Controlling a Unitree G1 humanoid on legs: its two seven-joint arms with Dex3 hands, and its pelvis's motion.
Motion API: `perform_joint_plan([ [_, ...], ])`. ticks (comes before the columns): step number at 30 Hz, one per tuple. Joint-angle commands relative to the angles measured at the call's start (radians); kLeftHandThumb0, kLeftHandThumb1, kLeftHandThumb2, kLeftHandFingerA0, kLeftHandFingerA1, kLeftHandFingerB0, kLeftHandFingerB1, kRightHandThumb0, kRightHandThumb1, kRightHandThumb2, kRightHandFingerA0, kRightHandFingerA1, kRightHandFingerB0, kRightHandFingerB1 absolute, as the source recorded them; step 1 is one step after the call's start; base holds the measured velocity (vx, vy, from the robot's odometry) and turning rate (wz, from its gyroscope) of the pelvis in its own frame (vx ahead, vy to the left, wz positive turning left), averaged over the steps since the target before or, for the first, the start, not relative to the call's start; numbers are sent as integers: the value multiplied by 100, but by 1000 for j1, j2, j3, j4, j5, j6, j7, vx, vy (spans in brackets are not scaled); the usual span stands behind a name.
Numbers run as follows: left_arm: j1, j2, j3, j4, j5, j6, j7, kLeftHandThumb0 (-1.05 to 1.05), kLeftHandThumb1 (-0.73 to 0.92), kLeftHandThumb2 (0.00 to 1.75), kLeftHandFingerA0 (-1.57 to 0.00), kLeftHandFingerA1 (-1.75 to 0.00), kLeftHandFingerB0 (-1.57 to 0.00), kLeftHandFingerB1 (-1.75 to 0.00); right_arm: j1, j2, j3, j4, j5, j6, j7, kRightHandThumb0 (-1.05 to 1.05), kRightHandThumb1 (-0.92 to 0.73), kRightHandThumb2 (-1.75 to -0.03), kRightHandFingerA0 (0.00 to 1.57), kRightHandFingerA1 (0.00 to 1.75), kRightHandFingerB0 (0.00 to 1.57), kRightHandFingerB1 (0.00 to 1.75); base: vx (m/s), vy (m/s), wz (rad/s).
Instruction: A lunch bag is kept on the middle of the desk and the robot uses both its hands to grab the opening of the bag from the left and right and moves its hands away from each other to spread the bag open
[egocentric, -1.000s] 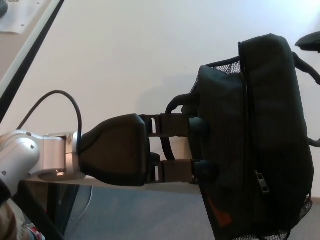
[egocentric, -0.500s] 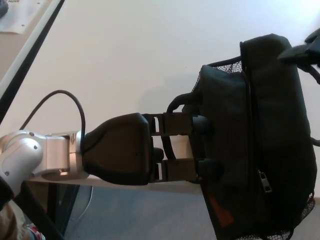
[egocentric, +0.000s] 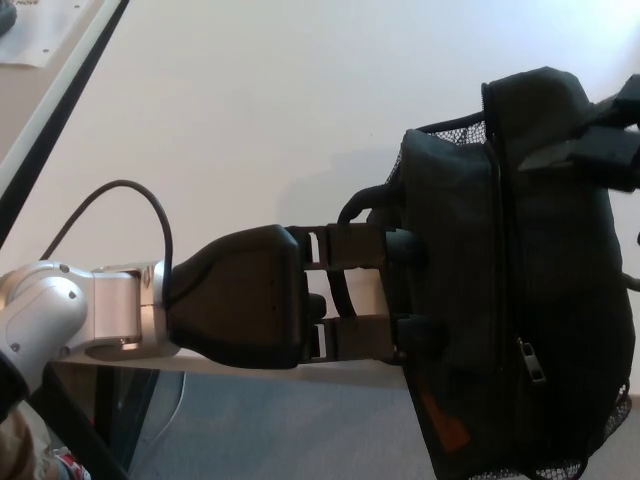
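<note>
Left hand (egocentric: 300, 300) comes in from the picture's left, its two thick fingers (egocentric: 360, 247) stretched toward the lunch bag (egocentric: 520, 290) with their tips pressed into the bag's left flank; the thumb is hidden, so whether they pinch fabric or merely push against it cannot be told. A thin carry strap (egocentric: 340, 280) loops out of the bag between those fingers. Right hand (egocentric: 600, 140) shows only as a dark blocky shape at the upper right edge, lying over the bag's far top corner, and its fingers are not readable either.

From the left hand the bag lies straight ahead, toward picture right, on the white desk (egocentric: 300, 90) and close to the near edge. Its long axis runs up and down the picture, and the zip line (egocentric: 500, 200), shut as far as can be seen, follows that axis with its pull near the bottom. The two hands therefore sit on opposite sides of that line, left one lower, right one higher, so a pull apart would act across the zip rather than along it
</note>
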Motion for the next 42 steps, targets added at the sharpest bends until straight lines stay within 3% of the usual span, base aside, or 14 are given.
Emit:
perform_joint_plan([
  [1, -5, -8, -5, 11, 12, 21, 1, 3, 28, 93, -25, -57, -16, -50, 27, 14, 10, -7, -26, -8, -28, -15, -50, -55, 40, 38, 31, 31, 0, 0, 0],
  [4, -7, -16, -4, 9, 7, 20, -12, 3, 28, 93, -26, -57, -17, -51, 39, 29, 22, 2, -33, -15, -40, -11, -32, -85, 30, 57, 19, 51, 0, 0, 0],
  [9, -15, -27, 2, 8, -10, 10, -40, 4, 27, 93, -24, -57, -18, -52, 57, 37, 37, -2, -50, -10, -44, -12, -33, -85, 29, 56, 16, 50, 0, 0, 0],
  [11, -15, -31, 5, 9, -20, 5, -45, 5, 27, 93, -25, -57, -19, -52, 62, 38, 43, -8, -55, -3, -44, -14, -50, -55, 41, 38, 32, 32, 0, 0, 0],
  [15, -16, -38, 7, -1, -17, 14, -49, 5, 28, 94, -25, -58, -22, -54, 65, 80, 49, 26, -89, -46, -126, -19, -46, -54, 81, 67, 88, 73, 0, 0, 0],
  [16, -17, -41, 5, 3, -15, 13, -41, 5, 28, 93, -28, -59, -24, -55, 67, 87, 49, 29, -99, -50, -141, -26, -33, -79, 82, 91, 84, 93, 0, 0, 0],
  [20, -17, -47, -1, 8, -11, 5, -17, 3, 28, 92, -35, -61, -31, -57, 73, 113, 58, 53, -125, -66, -188, -27, -49, -57, 82, 131, 75, 113, 0, 0, 0],
  [22, -16, -47, -1, 9, -14, 0, -14, 5, 34, 81, -47, -46, -46, -35, 75, 116, 60, 57, -135, -69, -200, -29, -50, -56, 80, 134, 76, 110, 0, 0, 0],
  [29, -23, -56, -11, 23, 5, 12, 14, 4, 28, 94, -34, -61, -36, -59, 81, 134, 78, 89, -156, -88, -253, -28, -51, -58, 81, 146, 77, 120, 0, 0, 0],
  [33, -24, -64, -9, 18, -1, 11, 8, 7, 31, 89, -45, -46, -50, -36, 90, 136, 81, 81, -160, -80, -262, -27, -54, -56, 84, 143, 75, 124, 0, 0, 0],
  [34, -26, -76, -9, 23, -10, 7, 10, 6, 28, 94, -36, -61, -38, -59, 93, 143, 82, 81, -167, -75, -272, -24, -51, -58, 84, 146, 75, 127, 0, 0, 0],
  [40, -27, -135, -29, 29, 5, 33, -3, 8, 35, 87, -39, -44, -48, -36, 96, 173, 98, 93, -189, -54, -303, -21, -50, -59, 85, 143, 78, 123, 0, 0, 0],
  [41, -30, -168, -43, 54, 10, 37, 27, 6, 29, 95, -31, -59, -38, -59, 95, 176, 105, 96, -180, -46, -291, -21, -50, -60, 83, 145, 75, 128, 0, 0, 0],
  [42, -35, -186, -55, 67, 17, 43, 42, 8, 35, 87, -40, -44, -49, -37, 93, 181, 109, 104, -178, -46, -294, -22, -49, -62, 83, 144, 76, 128, 0, 0, 0],
])
